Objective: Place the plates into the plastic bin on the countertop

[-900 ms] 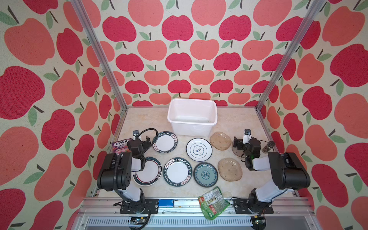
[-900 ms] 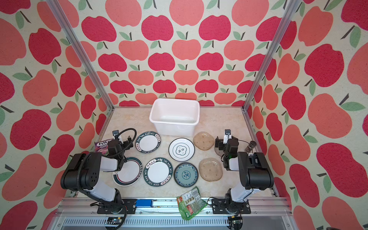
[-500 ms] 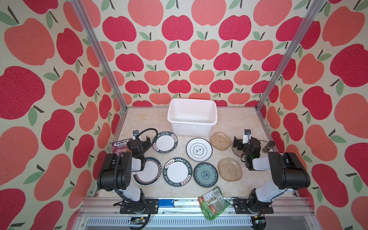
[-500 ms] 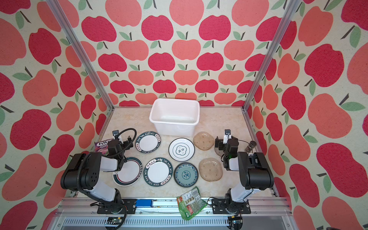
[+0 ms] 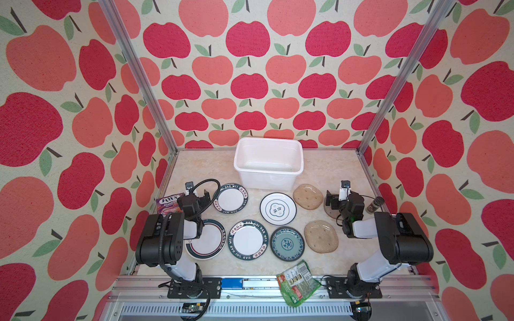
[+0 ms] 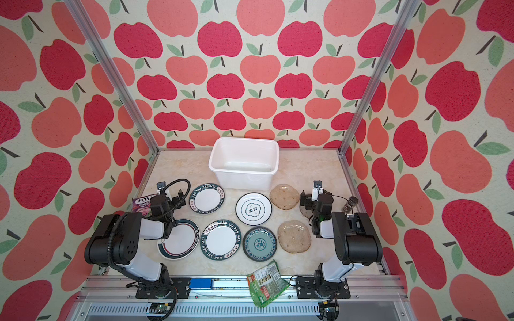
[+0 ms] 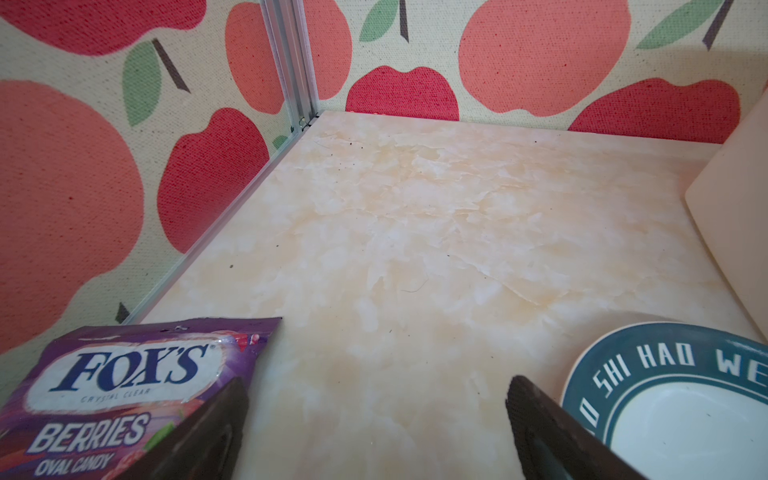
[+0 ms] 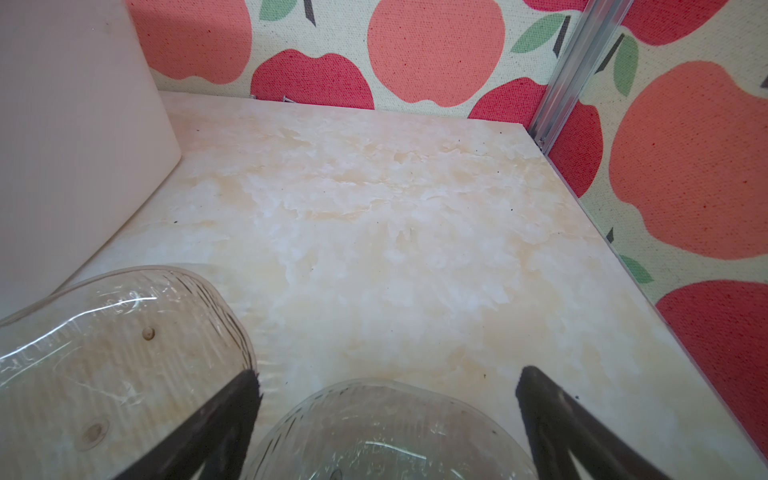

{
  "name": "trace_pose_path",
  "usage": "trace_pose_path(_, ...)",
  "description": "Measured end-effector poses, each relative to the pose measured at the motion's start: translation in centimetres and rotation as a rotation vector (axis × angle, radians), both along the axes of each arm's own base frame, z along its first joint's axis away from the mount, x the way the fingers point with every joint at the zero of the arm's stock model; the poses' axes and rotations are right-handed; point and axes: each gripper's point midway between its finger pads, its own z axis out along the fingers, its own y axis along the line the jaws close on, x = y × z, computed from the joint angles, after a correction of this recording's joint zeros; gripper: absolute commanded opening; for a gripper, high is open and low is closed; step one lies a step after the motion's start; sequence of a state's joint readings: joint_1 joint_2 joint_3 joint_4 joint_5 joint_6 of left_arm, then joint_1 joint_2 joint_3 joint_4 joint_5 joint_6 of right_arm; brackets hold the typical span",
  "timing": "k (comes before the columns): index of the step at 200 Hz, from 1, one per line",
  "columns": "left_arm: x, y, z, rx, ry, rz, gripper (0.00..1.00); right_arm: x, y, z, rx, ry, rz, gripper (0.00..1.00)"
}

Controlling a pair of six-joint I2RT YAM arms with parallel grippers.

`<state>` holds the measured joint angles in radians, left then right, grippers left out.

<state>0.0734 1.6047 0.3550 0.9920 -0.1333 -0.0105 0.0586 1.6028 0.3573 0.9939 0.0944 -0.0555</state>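
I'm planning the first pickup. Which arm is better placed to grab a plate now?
Right, probably. The open right pincer hangs directly over an amber glass plate; the open left pincer faces bare countertop, with a teal-rimmed plate off to one side.

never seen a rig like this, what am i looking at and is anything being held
Two robot arms stand at the front of a countertop, each ending in a two-fingered gripper. The two wide pictures come from one camera pair looking down from above; the two close ones come from cameras on the arms' wrists. On the countertop lie five round ceramic plates, three amber glass plates, a purple candy bag, a small dark jar and a white plastic bin with no plates in it; a green snack packet overhangs the front edge. The left gripper and right gripper are both open and hold nothing.
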Motion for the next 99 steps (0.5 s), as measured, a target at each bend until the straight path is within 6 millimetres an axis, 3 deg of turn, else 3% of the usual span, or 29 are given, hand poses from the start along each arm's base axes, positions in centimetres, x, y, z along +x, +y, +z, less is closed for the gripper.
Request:
trace_pose_path(68, -0.3, -0.8, 0.3, 0.023, 0.028, 0.006, 0.99, -0.2, 0.0, 0.8, -0.031, -0.008, -0.034, 1.0)
trace_pose_path(82, -0.1, -1.4, 2.4, 0.05, 0.006, 0.016, 0.99, -0.5, 0.6, 2.6, -0.07, -0.044, -0.047, 1.0)
trace_pose_path(99, 0.4, -1.9, 6.7, 0.058, -0.075, 0.029, 0.99, -1.0, 1.9, 5.4, -0.124, -0.102, -0.06, 1.0)
